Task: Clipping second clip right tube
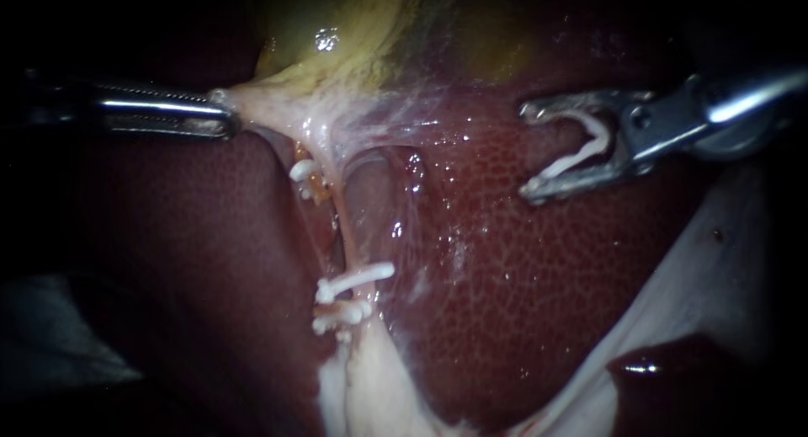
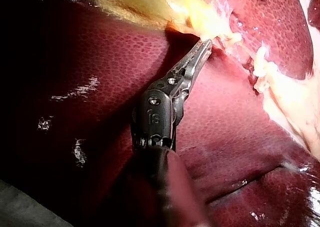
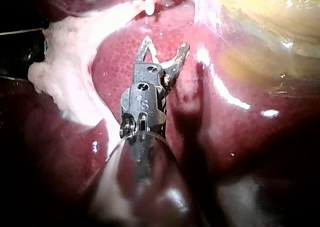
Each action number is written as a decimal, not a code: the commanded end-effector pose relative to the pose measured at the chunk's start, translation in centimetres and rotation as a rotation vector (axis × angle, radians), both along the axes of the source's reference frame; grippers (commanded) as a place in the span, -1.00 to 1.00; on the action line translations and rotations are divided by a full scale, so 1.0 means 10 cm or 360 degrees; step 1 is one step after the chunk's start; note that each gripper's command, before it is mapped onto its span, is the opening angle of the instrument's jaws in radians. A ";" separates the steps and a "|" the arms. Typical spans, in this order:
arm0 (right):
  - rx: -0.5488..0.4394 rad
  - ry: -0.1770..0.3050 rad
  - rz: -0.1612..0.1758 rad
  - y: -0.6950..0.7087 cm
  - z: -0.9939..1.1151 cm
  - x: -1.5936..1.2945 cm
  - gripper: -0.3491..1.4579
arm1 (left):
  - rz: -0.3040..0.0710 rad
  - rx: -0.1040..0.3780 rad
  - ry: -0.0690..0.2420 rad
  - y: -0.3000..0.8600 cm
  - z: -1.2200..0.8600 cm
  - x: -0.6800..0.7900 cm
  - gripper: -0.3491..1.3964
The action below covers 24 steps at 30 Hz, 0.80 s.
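1. The thin, pale right tube point(image 1: 352, 235) runs taut down from the drawn-out neck of the yellow-green gallbladder point(image 1: 353, 33). Two white plastic clips point(image 1: 358, 277) cross its lower stretch, one just under the other.
2. Just beside it, on its left, an orange-tinged strand point(image 1: 316, 189) carries a small white clip point(image 1: 301, 169) near its upper end.
3. Both lie on the dark red, finely mottled liver point(image 1: 522, 269), which is wet and glinting. A whitish fatty sheet point(image 1: 715, 277) borders the liver's lower right edge, and everything beyond is dark.
4. The right instrument point(image 1: 528, 151) hangs over the liver, to the right of the right tube and well apart from it, level with its upper part. Its jaws are spread wide, and each lies against one leg of an open white V-shaped clip point(image 1: 581, 155), so they grasp that clip.
5. The left instrument point(image 1: 225, 115) has its jaws clenched on pale tissue point(image 1: 278, 100) at the gallbladder's neck. That tissue is stretched toward it, near the tube's upper end.
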<state>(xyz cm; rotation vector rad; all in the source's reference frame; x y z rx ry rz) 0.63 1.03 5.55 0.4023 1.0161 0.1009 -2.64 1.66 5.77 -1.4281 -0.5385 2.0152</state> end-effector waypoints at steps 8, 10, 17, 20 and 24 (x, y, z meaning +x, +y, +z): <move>0.0401 0.0109 0.0072 -0.033 0.029 0.056 -0.07 | -0.0003 -0.0001 0.0003 -0.002 -0.003 -0.002 -1.00; 0.0483 0.0121 0.0072 -0.038 0.036 0.067 -0.09 | -0.0004 -0.0002 0.0003 -0.003 -0.003 -0.003 -1.00; 0.0667 0.0141 0.0069 -0.048 0.062 0.093 -0.12 | -0.0009 -0.0003 0.0008 -0.004 -0.005 -0.004 -1.00; 0.0674 0.0130 0.0076 -0.050 0.076 0.103 -0.11 | -0.0007 -0.0003 0.0006 -0.005 -0.006 -0.005 -1.00; 0.0674 0.0118 0.0086 -0.053 0.096 0.111 -0.11 | -0.0008 -0.0003 0.0007 -0.006 -0.006 -0.005 -1.00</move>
